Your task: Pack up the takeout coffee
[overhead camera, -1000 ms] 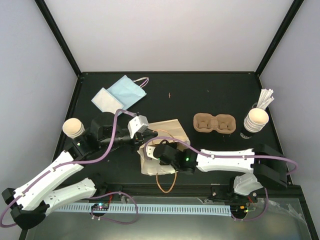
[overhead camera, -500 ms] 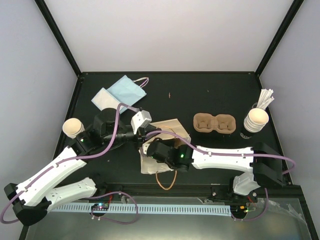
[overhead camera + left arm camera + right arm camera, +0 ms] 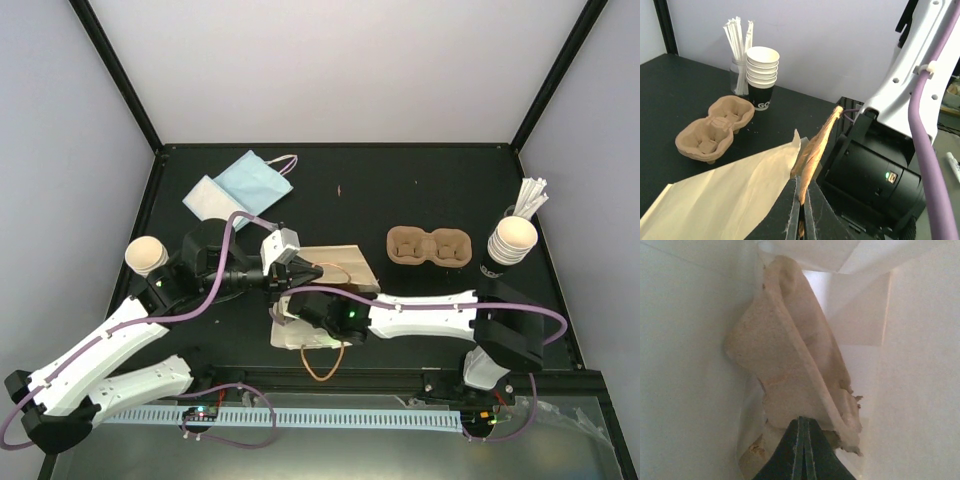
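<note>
Entry, both arms at the bag.

Left gripper [image 3: 801,200]: jaws pressed together on the paper bag's brown twisted handle. In my left wrist view the handle rises straight out from between the fingers, with the tan bag panel spreading away to the left.

Right gripper [image 3: 801,427]: jaws together, at a brown pulp carrier inside the bag. My right wrist view shows the carrier between pale paper walls, so the gripper is inside the bag. From the top camera its tip is hidden within the bag's pale lower part.

The bag sits mid-counter, near the front edge, between the two arms. Its other brown handle loop [image 3: 322,368] hangs out toward the near edge.

Takeout coffee [image 3: 147,256]: upright at the far left of the counter [image 3: 420,190], just beside the left arm's forearm and well apart from the bag. Neither gripper is touching it.

Other items:
- Another pulp carrier [image 3: 428,246] is right of the bag, with both wells vacant.
- Stack of cups [image 3: 511,240] is at the right edge.
- White sticks [image 3: 531,195] are just behind the stack.
- A pale blue folded item [image 3: 252,180] overlaps a white one at back left.
</note>
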`<action>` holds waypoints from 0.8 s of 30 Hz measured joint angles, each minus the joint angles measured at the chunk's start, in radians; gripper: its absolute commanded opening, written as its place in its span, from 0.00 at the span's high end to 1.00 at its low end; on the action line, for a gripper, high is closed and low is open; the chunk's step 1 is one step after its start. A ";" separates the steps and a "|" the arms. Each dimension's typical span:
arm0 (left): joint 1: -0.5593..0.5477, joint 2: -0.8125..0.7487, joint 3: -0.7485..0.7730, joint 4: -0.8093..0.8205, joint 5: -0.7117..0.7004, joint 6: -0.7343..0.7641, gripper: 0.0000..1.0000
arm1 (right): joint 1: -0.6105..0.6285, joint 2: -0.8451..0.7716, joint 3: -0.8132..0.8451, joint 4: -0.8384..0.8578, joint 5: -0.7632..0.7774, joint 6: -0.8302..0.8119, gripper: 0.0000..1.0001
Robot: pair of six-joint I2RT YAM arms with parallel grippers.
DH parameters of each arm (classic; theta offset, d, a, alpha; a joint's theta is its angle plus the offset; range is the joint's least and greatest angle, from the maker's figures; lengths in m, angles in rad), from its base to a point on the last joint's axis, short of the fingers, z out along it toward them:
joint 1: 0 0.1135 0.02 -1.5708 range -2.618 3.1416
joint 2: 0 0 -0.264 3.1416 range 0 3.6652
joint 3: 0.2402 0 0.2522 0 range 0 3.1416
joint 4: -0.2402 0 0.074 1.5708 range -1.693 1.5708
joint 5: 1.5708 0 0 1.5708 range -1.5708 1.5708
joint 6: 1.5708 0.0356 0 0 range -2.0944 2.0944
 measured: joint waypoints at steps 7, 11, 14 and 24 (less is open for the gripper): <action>0.000 -0.001 0.000 -0.023 0.019 0.008 0.98 | -0.003 -0.044 -0.038 0.052 0.014 0.003 0.99; 0.000 -0.003 0.000 -0.025 0.019 0.008 0.98 | -0.003 -0.062 -0.061 0.066 0.039 0.005 0.99; 0.000 -0.006 0.000 -0.031 0.019 0.008 0.98 | -0.004 -0.072 -0.085 0.089 0.060 0.001 0.99; 0.000 -0.005 0.000 -0.037 0.032 0.008 0.98 | -0.028 -0.072 -0.095 0.169 0.089 -0.042 0.99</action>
